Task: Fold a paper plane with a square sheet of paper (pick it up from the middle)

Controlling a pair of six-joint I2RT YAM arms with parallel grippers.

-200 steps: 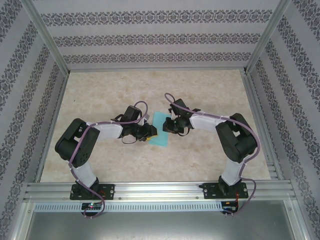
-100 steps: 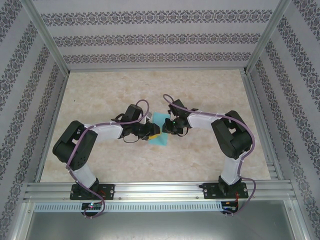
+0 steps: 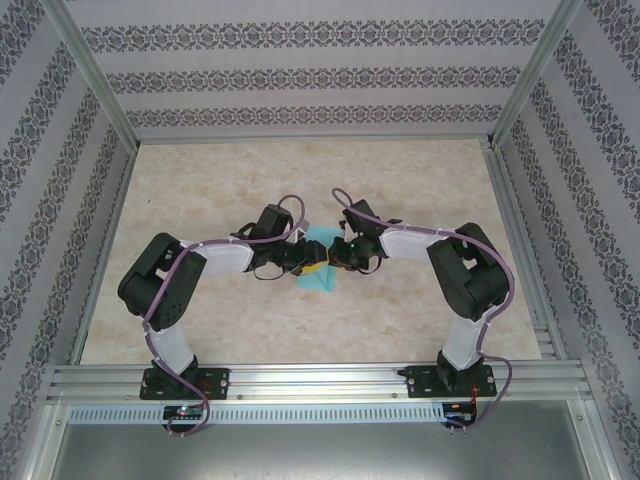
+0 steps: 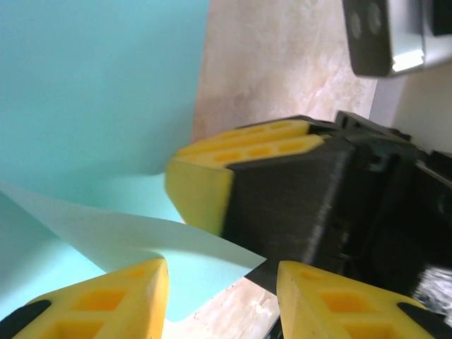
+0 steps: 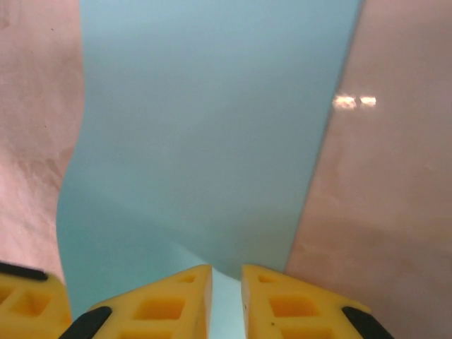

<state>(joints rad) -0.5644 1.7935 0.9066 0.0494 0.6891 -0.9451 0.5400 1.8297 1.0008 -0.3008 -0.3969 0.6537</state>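
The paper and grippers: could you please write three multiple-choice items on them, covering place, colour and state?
1. Where is the paper? A between left gripper and right gripper; B at the far wall; C by the left arm's base.
2. Its colour? A white; B turquoise; C red.
3. The left gripper's fingers are? A apart; B pressed together; C holding a cup.
Answers: 1 A: top view shows it between them. 2 B: plainly turquoise. 3 A: left wrist view shows a wide gap.
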